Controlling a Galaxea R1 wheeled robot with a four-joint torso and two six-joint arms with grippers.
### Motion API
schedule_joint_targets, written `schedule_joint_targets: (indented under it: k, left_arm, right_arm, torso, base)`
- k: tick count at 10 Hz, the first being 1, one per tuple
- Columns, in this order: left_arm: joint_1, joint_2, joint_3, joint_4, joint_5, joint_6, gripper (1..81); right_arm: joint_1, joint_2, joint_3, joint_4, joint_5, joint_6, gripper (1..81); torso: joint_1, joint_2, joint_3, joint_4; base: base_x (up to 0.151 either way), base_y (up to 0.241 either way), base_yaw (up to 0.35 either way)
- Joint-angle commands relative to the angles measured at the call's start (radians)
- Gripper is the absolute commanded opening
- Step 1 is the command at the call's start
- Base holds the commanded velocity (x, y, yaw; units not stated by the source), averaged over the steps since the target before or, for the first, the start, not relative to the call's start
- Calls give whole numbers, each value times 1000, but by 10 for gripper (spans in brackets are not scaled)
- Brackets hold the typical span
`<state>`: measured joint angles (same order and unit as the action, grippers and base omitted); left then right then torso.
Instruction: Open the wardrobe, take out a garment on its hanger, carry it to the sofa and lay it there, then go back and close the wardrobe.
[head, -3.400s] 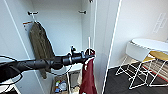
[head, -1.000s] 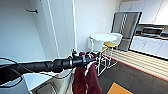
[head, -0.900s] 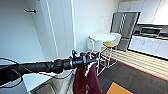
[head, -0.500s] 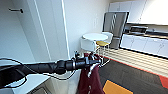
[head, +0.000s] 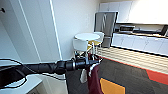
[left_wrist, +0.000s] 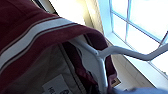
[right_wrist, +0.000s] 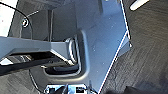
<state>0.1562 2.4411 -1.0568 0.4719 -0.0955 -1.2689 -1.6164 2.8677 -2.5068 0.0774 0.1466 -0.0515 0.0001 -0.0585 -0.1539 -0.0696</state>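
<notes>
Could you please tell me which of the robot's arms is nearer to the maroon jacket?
Left. Its gripper is at the hanger, with the jacket hanging directly below; the right arm is nowhere near it.

We can make out the left gripper (head: 93, 62) fingers; they are closed on the hanger just above the maroon jacket (head: 94, 78). The jacket is cut off by the head view's lower edge. In the left wrist view the white hanger (left_wrist: 101, 60) runs off the frame below the collar, and the neck label (left_wrist: 58, 87) print is cut off, unreadable.
</notes>
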Motion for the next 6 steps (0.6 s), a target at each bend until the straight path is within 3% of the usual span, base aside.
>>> schedule_joint_targets:
  k: [1,6]
  left_arm:
    - [-184,18,14,39,-79,13,10]
    - [-184,-14,61,51,-82,13,10]
  right_arm:
    - [17,-11,4,-8,-58,-1,811]
    - [12,-11,11,-8,-53,-1,811]
  torso:
    - [0,0,0,0]
    - [0,0,0,0]
  base:
    - [0,0,-245]
    - [0,0,-248]
